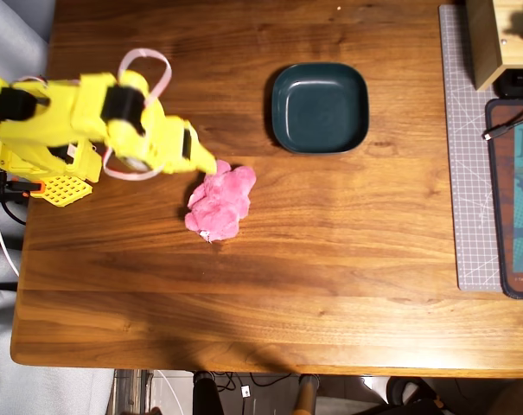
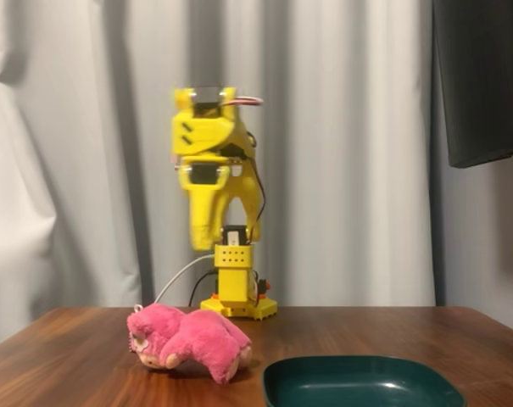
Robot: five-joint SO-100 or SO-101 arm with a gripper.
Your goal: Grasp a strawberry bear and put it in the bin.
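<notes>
From the overhead view I see my yellow arm (image 1: 88, 121) reaching in from the left edge over the wooden table (image 1: 330, 285), its outline smeared by motion blur, with the gripper (image 1: 200, 162) at its right-hand end just beside the upper left of the strawberry bear (image 1: 220, 203). I cannot tell from here whether the tip touches the plush, and I cannot tell how the jaws stand, since the blur merges them into one yellow shape. The bear lies on the bare wood near the middle of the table, a crumpled hot-pink lump. The bin (image 1: 320, 107) sits up and to the right of it, well apart, dark teal and with nothing inside. Along the right edge I make out a grey cutting mat (image 1: 468, 173) and the corner of a light wooden box (image 1: 490, 43). In the fixed view, looking at the arm head-on against a pale curtain (image 2: 358, 153), the arm (image 2: 212, 161) stands tall on its base (image 2: 236, 288) and its upper part with the gripper is blurred, so here too I cannot tell whether the jaws are apart or together. The bear (image 2: 188, 339) lies on the table in front of the base, face towards the left of this view. The bin (image 2: 358, 386) is at the bottom right, beside the bear but not touching it.
</notes>
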